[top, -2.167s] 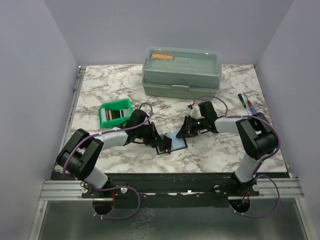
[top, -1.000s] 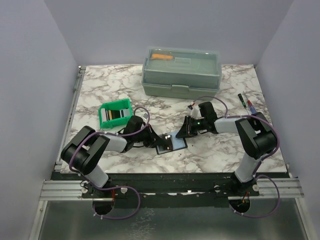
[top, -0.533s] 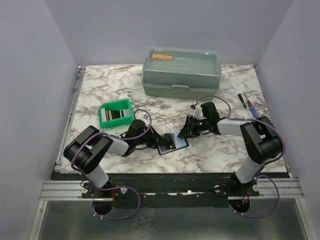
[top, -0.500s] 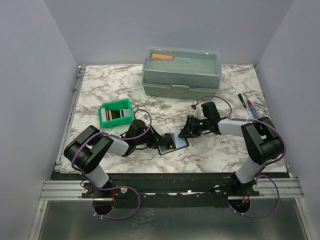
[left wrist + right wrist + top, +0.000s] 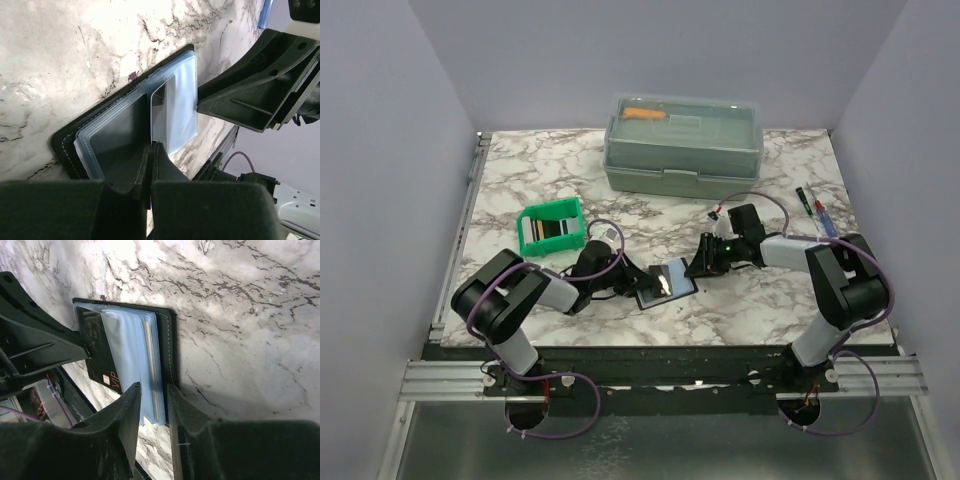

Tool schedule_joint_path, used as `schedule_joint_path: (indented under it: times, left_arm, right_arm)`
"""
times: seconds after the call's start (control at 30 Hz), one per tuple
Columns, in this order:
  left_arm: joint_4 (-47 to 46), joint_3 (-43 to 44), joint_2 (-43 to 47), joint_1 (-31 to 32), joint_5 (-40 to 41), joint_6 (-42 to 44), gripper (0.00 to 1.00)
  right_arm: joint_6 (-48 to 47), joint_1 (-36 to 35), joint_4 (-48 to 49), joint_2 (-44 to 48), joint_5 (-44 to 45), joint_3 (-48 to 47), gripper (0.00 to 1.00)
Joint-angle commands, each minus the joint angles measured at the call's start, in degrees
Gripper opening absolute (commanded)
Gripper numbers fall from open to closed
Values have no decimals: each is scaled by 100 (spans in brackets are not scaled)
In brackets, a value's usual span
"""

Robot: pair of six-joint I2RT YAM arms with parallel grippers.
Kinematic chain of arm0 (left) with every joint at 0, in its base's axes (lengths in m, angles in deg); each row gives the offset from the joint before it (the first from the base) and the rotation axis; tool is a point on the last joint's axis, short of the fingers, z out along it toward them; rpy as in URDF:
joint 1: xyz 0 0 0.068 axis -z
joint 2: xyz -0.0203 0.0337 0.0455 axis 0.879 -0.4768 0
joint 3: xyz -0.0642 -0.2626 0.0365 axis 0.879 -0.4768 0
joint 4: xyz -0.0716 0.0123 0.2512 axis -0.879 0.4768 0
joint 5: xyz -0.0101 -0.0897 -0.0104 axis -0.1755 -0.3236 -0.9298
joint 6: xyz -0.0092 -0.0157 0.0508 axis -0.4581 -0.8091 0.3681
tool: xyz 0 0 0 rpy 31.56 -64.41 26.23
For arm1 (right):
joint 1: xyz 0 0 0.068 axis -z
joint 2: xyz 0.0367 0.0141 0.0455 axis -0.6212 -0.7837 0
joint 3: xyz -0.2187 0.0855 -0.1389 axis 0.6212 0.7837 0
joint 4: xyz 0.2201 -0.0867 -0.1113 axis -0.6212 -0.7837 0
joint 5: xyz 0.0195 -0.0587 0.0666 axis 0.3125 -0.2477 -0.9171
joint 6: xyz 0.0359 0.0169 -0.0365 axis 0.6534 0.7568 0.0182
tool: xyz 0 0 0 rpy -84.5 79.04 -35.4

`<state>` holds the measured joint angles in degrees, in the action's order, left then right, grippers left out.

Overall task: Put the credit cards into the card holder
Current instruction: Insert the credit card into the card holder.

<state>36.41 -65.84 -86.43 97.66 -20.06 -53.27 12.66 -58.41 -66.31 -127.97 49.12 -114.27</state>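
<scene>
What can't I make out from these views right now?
Left wrist view: whether the left pincer pinches a card or only a card holder pocket; its fingers cover the contact.
Right wrist view: whether the right pincer touches the pockets; fingers hide it.
Top view: number of credit cards in the green bin; too small.

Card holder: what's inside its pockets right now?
Inside the card holder, a dark card marked VIP sits in one leaf; a yellowish card edge shows among the clear sleeves. Whatever else those stacked sleeves hold is covered.
</scene>
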Motion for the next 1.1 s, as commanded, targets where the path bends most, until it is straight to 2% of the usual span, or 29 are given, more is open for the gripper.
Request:
schedule_joint_path:
  times: [0.0, 0.17, 0.4, 0.53, 0.8, 0.87, 0.93, 1.07]
  left_arm:
    - [-77, -117, -70, 22, 484, 414, 0]
    - [-121, -115, -171, 67, 544, 366, 0]
    - [-885, -102, -496, 512, 859, -269, 0]
    - [-895, 52, -591, 783, 1210, -336, 0]
    - [-791, 195, -860, 954, 1148, -482, 0]
    - [-494, 191, -754, 952, 1168, -461, 5]
    - [-129, 207, -548, 956, 1171, -354, 17]
    - [1665, 680, 78, 953, 1222, 82, 41]
  right_arm:
    - [-49, -20, 195, -285, -278, 163, 31]
    - [30, -18, 322, -334, -342, 282, 27]
    - [546, -23, 930, -256, -548, 653, 15]
    - [834, -21, 1208, -143, -548, 875, 10]
    - [1203, -26, 1569, -20, -479, 1127, 4]
    - [1192, -24, 1531, 34, -423, 1134, 4]
    - [1106, -21, 1391, 71, -399, 1082, 4]
    - [888, -20, 973, 253, -230, 967, 7]
